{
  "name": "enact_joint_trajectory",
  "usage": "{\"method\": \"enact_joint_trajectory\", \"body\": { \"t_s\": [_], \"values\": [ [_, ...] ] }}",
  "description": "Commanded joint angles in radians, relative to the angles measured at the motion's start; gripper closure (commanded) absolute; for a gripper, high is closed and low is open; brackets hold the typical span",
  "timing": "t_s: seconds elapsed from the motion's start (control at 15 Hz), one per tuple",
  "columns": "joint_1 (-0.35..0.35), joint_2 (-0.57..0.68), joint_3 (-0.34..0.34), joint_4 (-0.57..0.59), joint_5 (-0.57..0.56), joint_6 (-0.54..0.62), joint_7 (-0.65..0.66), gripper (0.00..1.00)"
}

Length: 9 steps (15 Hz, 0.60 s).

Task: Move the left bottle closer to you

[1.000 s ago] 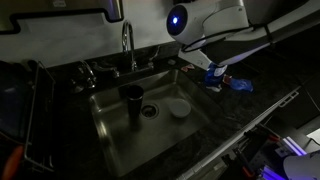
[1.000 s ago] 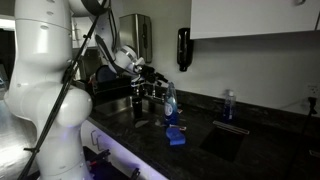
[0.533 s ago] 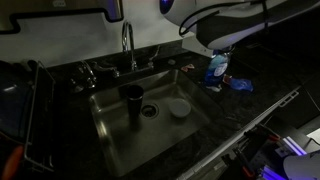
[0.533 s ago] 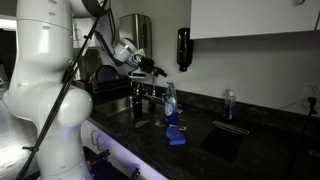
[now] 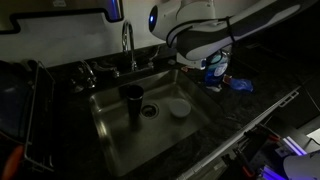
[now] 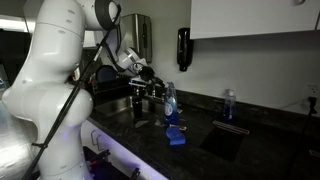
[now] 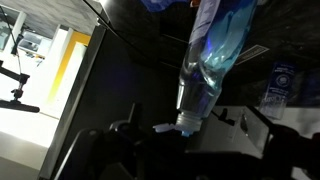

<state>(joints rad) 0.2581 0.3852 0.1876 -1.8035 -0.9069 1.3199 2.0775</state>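
Since a second ago the arm has swung back over the sink side: in an exterior view its white housing and blue ring light now sit left of where they were, leaving in view most of the bottle [image 5: 214,68] by the sink's right rim. Bottle itself has not shifted.

Left to right in that view: dish rack [image 5: 20,110] at the far edge, faucet [image 5: 128,45] behind the basin, dark cup [image 5: 132,100] and a pale round dish [image 5: 179,108] down in the sink [image 5: 110,135], then the bottle on the dark counter with a blue cloth [image 5: 240,85] just beside it.

In an exterior view the bottle [image 6: 170,103] stands upright near the sink edge, a blue sponge [image 6: 176,137] in front of it, a second small bottle [image 6: 229,104] well apart to the right.

Gripper [image 7: 186,128]: wrist view puts the bottle's cap end between the dark finger bodies, which are open, not closed on it but only straddling it.

Bottle looks clear plastic, bluish liquid inside, slim neck, pale cap. Judged light, thin-walled, likely to dent under a hard squeeze and somewhat slick. Tall and narrow, so tippy; best taken on the body below the shoulder, not the neck.
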Motion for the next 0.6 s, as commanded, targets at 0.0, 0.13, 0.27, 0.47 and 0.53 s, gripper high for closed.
{"method": "enact_joint_trajectory", "body": {
  "t_s": [0.0, 0.13, 0.27, 0.47, 0.53],
  "values": [
    [0.011, 0.098, -0.035, 0.081, -0.016, -0.012, 0.020, 0.00],
    [0.008, 0.125, -0.051, 0.090, -0.033, -0.006, 0.027, 0.00],
    [0.002, 0.138, -0.065, 0.091, -0.051, 0.003, 0.030, 0.00],
    [-0.006, 0.141, -0.083, 0.087, -0.080, 0.011, 0.035, 0.00],
    [-0.009, 0.137, -0.089, 0.082, -0.093, 0.015, 0.037, 0.00]
  ]
}}
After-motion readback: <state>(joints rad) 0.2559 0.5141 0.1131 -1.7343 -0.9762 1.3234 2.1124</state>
